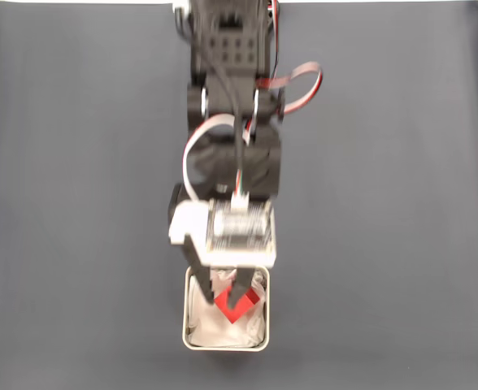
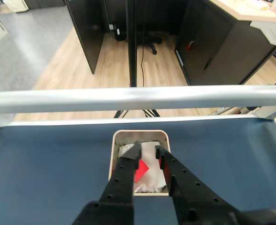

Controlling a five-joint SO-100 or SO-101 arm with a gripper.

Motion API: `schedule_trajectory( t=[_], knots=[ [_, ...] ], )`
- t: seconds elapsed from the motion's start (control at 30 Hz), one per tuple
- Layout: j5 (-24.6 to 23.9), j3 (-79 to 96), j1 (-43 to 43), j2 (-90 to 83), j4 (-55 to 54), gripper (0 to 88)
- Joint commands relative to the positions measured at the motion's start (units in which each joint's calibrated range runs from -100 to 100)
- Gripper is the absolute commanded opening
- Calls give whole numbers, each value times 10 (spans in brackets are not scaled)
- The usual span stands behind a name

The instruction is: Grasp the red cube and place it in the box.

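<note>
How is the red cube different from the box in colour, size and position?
The red cube is bright red; the box is white with a pale rim. The cube is much smaller than the box. The cube sits between the jaws of the gripper over the box's wrinkly lining, while the box rests on the dark table. Both have square outlines.

The arm (image 1: 232,89) is black plastic, blocky at the joints. A white and red ribbon cable (image 1: 304,81) loops beside it. Behind the black claw (image 1: 227,294) sits a white camera board (image 1: 237,231). The claw's fingers (image 2: 121,180) carry rows of small holes.
</note>
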Motion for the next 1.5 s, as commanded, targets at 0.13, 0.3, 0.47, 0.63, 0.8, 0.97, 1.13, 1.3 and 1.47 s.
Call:
schedule_trajectory(
  t=[0.13, 0.3, 0.47, 0.63, 0.8, 0.97, 1.13, 1.3, 1.47],
  knots=[
    [5, 198, -26, -271, -3, 0],
    [11, 412, -29, -459, -4, 0],
    [13, 645, -28, -651, 32, 0],
    [11, 821, -21, -796, 117, 0],
    [1, 892, -19, -887, 262, 0],
    [-18, 892, -28, -901, 382, 0],
    [-23, 892, -23, -901, 418, 0],
    [-12, 892, -19, -901, 420, 0],
    [-13, 892, -19, -901, 420, 3]
  ],
)
